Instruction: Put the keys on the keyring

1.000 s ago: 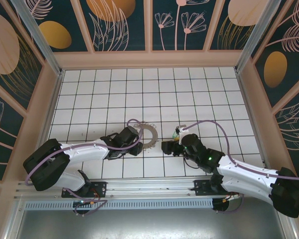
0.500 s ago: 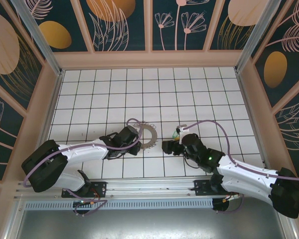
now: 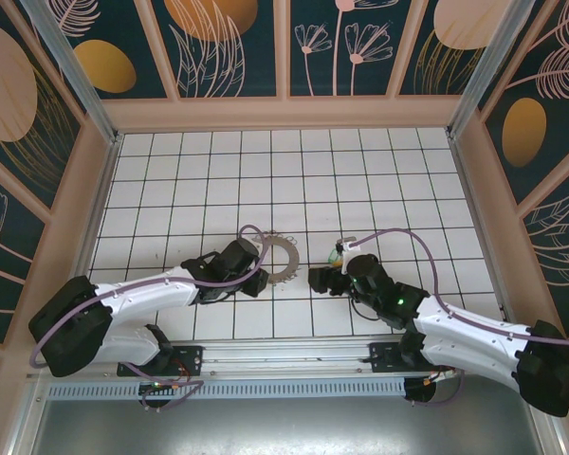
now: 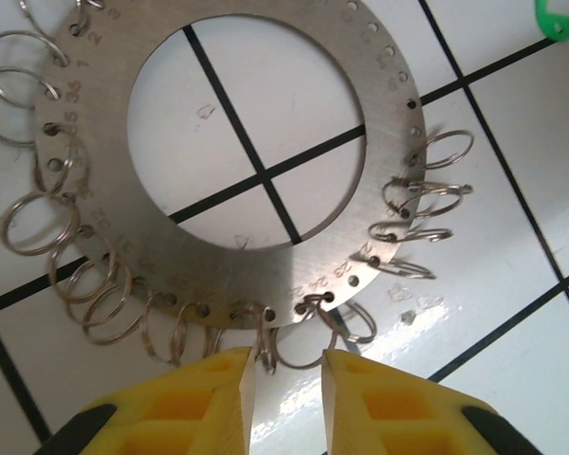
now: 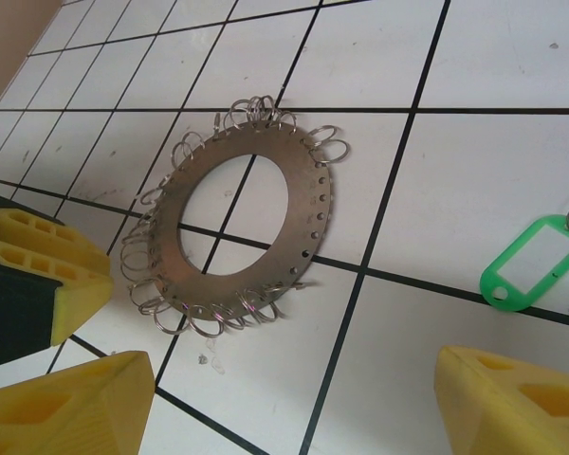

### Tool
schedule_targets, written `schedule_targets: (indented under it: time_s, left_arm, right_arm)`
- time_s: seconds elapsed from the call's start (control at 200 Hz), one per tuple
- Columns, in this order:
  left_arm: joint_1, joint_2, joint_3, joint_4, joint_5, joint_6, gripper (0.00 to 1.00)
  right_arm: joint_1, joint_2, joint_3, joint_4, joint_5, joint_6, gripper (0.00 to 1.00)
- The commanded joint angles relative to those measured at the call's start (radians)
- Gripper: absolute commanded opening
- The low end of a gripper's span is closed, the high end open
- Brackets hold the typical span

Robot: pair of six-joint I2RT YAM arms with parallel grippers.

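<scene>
The keyring (image 4: 123,237) is a flat grey metal ring plate with numbered holes and several small wire split rings along its edge, lying on the white tiles (image 3: 283,258) (image 5: 237,218). My left gripper (image 4: 289,365) sits at its near edge (image 3: 262,273). Its yellow fingers (image 4: 209,398) stand a narrow gap apart, and one small split ring stands up in that gap beside the left finger. A green-tagged key (image 5: 536,261) lies right of the plate (image 3: 334,256) (image 4: 555,17). My right gripper (image 5: 294,370) hovers wide open near it (image 3: 317,281), holding nothing.
The white tiled floor (image 3: 266,180) stretches free behind the plate. Pale wooden walls (image 3: 284,114) with painted panels close in the back and both sides. The left gripper's yellow fingers (image 5: 38,275) lie close to the plate's left side in the right wrist view.
The left arm has shifted a little to the left and its fingers have drawn closer together at the plate's edge. The right arm and the green-tagged key have not moved.
</scene>
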Motion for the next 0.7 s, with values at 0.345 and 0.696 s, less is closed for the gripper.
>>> schedule_targets:
  time_s: [0.345, 0.696]
  left_arm:
    - [-0.007, 0.03, -0.001, -0.051, -0.055, 0.03, 0.26]
    - [-0.006, 0.069, 0.012, -0.023, -0.062, 0.039, 0.3]
  right_arm:
    - [-0.008, -0.018, -0.023, 0.005, 0.021, 0.007, 0.8]
    - [-0.009, -0.016, -0.029, 0.014, 0.021, 0.004, 0.81]
